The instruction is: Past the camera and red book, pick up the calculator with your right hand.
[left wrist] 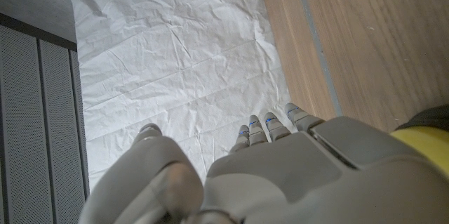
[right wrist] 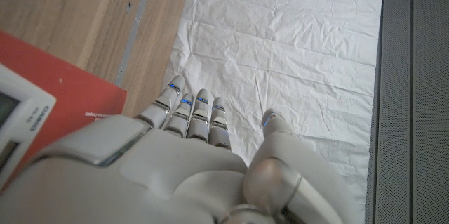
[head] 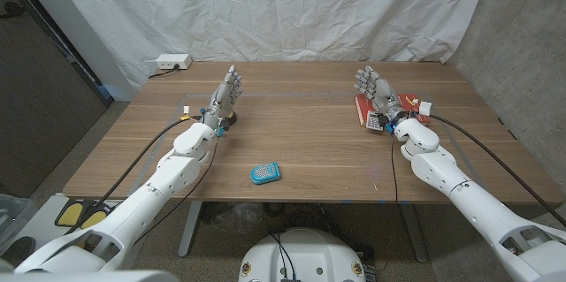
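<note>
A small blue device with pale keys [head: 265,173], which looks like a calculator, lies on the wooden table [head: 309,141] near its front edge, between my arms. My right hand [head: 376,87] stands at the far right over a red book [head: 363,110], fingers extended and apart, holding nothing. In the right wrist view the right hand [right wrist: 175,168] hovers beside the red book [right wrist: 63,90], on which a white device marked CASIO [right wrist: 17,129] lies. My left hand [head: 225,96] stands upright at the far left, fingers straight, holding nothing; the left hand [left wrist: 280,175] faces the white backdrop.
A small dark object [head: 232,122] sits by my left wrist. A white box [head: 172,61] with a cable stands at the far left corner. A white connector on my right arm's cable shows by the book's right end. A white sheet [head: 265,8] hangs behind the table.
</note>
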Action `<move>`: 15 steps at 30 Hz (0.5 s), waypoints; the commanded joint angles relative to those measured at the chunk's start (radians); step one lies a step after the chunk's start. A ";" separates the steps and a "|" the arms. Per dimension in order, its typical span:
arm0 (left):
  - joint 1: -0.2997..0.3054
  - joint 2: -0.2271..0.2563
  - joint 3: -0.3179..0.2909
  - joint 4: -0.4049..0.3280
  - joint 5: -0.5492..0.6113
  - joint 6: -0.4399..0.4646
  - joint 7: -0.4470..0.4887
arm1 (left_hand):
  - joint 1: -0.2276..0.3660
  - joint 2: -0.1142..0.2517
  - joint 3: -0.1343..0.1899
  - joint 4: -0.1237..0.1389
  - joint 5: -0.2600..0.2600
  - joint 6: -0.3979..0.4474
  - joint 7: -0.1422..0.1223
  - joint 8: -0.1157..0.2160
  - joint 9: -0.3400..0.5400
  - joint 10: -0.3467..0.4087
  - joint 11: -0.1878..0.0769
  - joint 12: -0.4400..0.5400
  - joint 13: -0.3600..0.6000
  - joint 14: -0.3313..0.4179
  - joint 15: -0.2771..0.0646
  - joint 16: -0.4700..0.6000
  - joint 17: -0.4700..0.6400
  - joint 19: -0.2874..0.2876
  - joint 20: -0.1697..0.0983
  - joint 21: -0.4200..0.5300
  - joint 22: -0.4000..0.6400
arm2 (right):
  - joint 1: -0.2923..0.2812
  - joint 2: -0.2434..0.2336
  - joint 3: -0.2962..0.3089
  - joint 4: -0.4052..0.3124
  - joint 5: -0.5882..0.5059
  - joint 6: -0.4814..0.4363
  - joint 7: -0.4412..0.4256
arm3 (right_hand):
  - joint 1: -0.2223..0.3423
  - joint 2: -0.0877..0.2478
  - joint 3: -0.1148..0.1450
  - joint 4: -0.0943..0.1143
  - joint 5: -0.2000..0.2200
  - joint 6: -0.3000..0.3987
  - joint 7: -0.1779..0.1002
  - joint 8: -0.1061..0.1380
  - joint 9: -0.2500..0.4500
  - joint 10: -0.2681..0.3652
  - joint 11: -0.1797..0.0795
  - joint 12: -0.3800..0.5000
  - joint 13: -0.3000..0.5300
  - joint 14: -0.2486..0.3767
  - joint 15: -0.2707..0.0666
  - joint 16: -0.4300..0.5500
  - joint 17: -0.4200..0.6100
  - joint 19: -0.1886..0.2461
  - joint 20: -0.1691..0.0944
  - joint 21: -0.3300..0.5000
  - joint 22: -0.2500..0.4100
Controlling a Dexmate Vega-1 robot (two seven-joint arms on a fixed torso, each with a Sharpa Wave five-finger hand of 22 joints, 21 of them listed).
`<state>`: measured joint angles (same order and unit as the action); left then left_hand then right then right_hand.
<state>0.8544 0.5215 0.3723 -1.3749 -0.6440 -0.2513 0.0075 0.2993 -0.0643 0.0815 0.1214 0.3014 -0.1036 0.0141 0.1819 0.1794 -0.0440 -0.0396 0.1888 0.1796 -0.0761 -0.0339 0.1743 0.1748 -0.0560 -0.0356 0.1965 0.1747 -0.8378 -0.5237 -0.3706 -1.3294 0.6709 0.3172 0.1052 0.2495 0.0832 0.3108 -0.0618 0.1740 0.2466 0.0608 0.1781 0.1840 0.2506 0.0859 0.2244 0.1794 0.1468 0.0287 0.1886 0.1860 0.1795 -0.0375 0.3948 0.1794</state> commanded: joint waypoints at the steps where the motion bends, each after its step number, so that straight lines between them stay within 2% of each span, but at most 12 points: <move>1: -0.018 0.013 0.018 -0.048 0.014 0.065 0.021 | 0.010 0.004 -0.003 0.001 0.007 -0.001 0.002 0.009 0.003 0.004 -0.008 0.006 0.001 -0.001 -0.002 0.009 0.004 -0.010 -0.087 0.005 0.002 | -0.005 0.000 0.005 0.020 0.011 0.034 0.042 | 0.016 0.000 0.005 -0.004 0.005 0.006 0.002 0.011 0.005 0.010 0.000 0.003 0.005 0.010 -0.001 0.003 -0.001 0.004 -0.016 -0.001 0.002; 15: -0.038 -0.003 0.042 -0.045 0.028 0.078 0.016 | 0.015 0.010 -0.003 -0.001 0.012 0.000 0.002 0.010 0.003 0.004 -0.005 0.007 0.002 -0.002 0.001 0.009 0.004 -0.013 -0.082 0.003 0.002 | -0.105 -0.067 0.033 -0.137 0.005 0.031 0.005 | 0.030 0.006 0.013 -0.014 0.006 0.009 -0.005 0.014 0.006 0.017 -0.006 0.003 0.005 0.018 -0.003 0.004 -0.004 0.008 -0.013 -0.006 0.002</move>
<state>0.8321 0.5263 0.3964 -1.4162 -0.6283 -0.1865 0.0274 0.3046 -0.0589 0.0815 0.1213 0.3081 -0.1036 0.0141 0.1819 0.1793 -0.0440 -0.0396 0.1888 0.1795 -0.0761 -0.0339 0.1786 0.1747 -0.0596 -0.0393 0.1965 0.1746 -0.8701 -0.5439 -0.3581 -1.3603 0.6822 0.3400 0.1329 0.2641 0.0895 0.3179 -0.0689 0.1739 0.2465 0.0608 0.1857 0.1839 0.2577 0.0824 0.2244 0.1792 0.1575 0.0287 0.1885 0.1813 0.1795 -0.0375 0.3948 0.1793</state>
